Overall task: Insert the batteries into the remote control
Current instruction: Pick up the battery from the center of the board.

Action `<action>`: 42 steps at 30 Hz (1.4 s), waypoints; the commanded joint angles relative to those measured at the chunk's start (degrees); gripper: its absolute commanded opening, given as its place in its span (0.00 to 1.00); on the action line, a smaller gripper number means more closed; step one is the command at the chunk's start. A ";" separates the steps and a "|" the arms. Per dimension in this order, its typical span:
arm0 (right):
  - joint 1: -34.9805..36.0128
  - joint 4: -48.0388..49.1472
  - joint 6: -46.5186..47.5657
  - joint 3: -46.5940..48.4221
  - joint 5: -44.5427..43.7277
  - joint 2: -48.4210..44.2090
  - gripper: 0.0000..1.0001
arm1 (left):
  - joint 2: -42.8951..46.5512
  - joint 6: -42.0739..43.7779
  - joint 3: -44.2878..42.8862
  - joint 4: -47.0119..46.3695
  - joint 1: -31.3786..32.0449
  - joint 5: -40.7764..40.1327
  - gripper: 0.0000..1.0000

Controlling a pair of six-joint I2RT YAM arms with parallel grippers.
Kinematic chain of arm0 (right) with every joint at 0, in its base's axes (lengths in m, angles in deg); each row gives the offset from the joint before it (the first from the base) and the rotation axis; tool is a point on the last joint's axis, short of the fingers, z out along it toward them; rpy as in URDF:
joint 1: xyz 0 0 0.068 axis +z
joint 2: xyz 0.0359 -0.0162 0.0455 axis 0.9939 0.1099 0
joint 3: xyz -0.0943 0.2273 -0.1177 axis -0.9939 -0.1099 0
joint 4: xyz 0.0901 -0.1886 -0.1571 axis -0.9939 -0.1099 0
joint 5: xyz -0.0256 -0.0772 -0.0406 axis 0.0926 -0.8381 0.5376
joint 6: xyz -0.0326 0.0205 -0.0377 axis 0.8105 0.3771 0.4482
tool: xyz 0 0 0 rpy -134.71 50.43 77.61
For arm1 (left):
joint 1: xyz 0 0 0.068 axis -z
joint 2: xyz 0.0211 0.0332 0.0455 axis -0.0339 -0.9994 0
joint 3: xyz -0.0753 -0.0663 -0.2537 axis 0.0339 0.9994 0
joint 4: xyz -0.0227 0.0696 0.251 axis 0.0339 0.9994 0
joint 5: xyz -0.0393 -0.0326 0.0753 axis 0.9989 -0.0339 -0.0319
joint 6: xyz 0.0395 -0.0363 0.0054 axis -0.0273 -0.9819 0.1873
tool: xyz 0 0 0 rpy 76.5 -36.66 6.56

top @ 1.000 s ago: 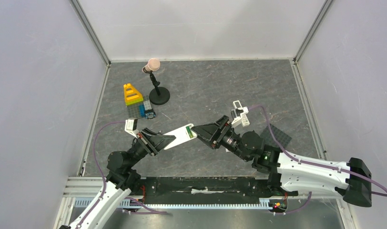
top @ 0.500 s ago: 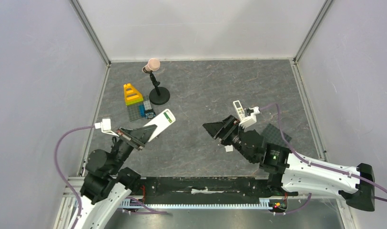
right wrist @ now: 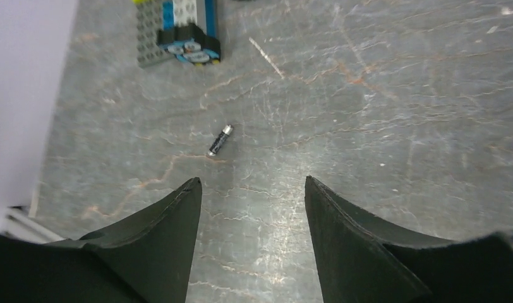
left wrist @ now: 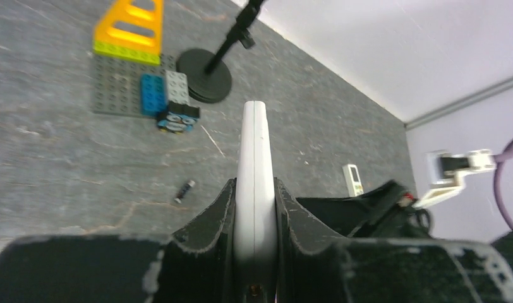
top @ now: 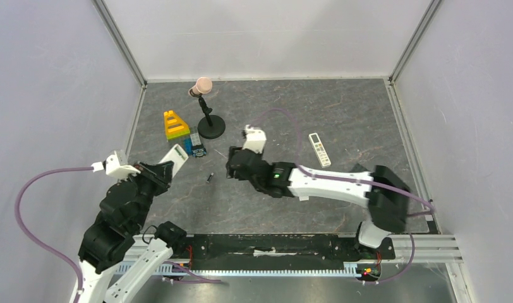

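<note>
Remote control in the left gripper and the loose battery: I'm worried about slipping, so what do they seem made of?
Remote control: likely hard plastic, white and smooth, with a slight sheen along its edge.
Battery: probably metal under a dark glossy wrap; one end cap shines silver. It is too small to tell more.

grey veined surface (top: 342, 107) | microphone stand (top: 210, 127) at far left | toy bricks (top: 176, 126) just beside it (yellow, green, blue) | slim white remote (top: 319, 149) well apart, right
</note>
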 commanded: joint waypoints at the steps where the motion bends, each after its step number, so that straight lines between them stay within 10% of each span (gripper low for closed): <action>1: 3.59 -4.30 3.14 12.75 -2.60 10.97 0.63 | -0.27 6.04 -5.66 4.36 -0.29 -8.79 0.02; 16: 7.59 -8.74 1.20 34.15 -9.93 36.80 0.57 | 2.06 9.41 -9.01 7.79 -0.32 -10.42 0.02; 42: 5.32 -5.20 4.34 37.65 -12.53 48.11 0.45 | 4.22 9.15 -8.28 9.51 -0.28 -9.64 0.02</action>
